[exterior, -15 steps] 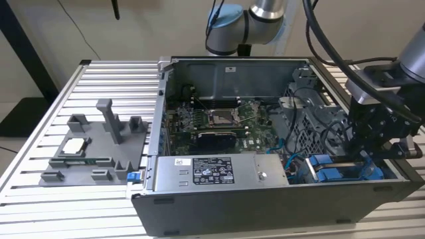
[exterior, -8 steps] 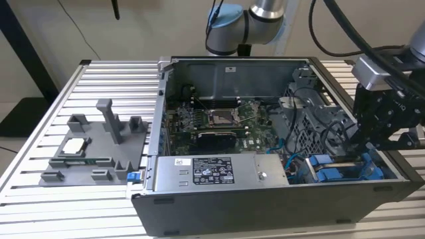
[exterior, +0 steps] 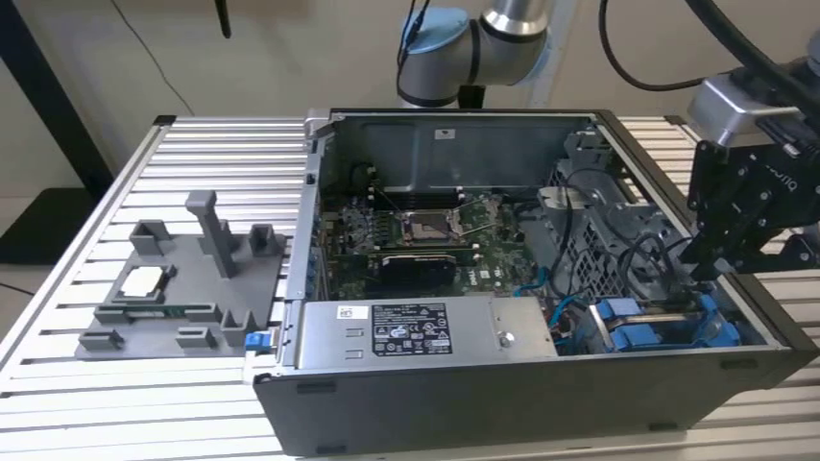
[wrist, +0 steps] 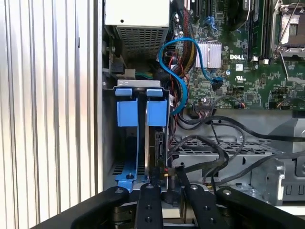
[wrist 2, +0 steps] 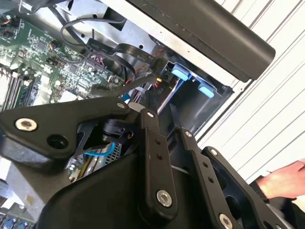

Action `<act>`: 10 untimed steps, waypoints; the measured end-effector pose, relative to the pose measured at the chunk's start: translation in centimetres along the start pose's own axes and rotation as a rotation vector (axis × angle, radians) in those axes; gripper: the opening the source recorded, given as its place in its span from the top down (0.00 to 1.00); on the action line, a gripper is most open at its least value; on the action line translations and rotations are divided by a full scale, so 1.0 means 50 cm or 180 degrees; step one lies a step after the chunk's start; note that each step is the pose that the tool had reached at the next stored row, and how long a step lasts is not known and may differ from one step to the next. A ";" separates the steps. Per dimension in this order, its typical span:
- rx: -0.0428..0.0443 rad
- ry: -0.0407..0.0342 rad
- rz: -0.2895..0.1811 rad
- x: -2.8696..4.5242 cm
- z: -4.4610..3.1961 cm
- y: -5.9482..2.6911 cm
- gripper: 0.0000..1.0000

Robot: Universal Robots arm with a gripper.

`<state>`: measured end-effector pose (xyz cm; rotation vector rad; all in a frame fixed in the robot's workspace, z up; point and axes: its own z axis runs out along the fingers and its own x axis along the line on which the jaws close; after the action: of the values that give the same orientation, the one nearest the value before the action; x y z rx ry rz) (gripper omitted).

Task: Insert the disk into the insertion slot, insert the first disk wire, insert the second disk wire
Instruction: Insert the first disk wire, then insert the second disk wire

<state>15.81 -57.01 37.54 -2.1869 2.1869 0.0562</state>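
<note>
you get bright, even room light from above in the exterior view: the ribbed table (exterior: 192, 154) shines pale with no hard shadows, while the near wall of the computer case (exterior: 513, 403) sits dark and its inside is dimmer than the table. in the first wrist view the table is washed out by glare, with a warm pinkish band across it. there the heatsink (wrist: 208, 53) flares near white and the drive bay (wrist: 131, 157) falls into deep shadow. the gripper (wrist: 167, 186), close to the lens, reads as a black mass with a faint sheen on its links. in the second wrist view the table burns bright, and a hand (wrist 2: 283, 180) at the edge looks soft and orange-tinted.
</note>
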 end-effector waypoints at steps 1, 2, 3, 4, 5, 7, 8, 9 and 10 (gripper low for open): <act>0.0000 -0.0001 0.0000 0.000 0.000 0.000 0.73; 0.0000 -0.0001 0.0000 0.000 0.000 0.000 0.73; 0.0000 0.0000 0.0000 0.000 -0.001 0.000 0.73; 0.0000 0.0000 0.0000 0.000 -0.001 0.000 0.73; 0.0000 0.0000 0.0000 0.000 -0.001 0.000 0.73; 0.0000 0.0000 0.0000 0.000 -0.001 0.000 0.73; 0.0000 0.0001 0.0000 0.000 -0.002 -0.001 0.73; 0.0000 0.0001 0.0000 0.000 -0.002 -0.003 0.73; 0.0000 0.0000 0.0000 0.000 -0.001 -0.004 0.73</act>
<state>16.01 -56.99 37.61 -2.1870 2.1870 0.0560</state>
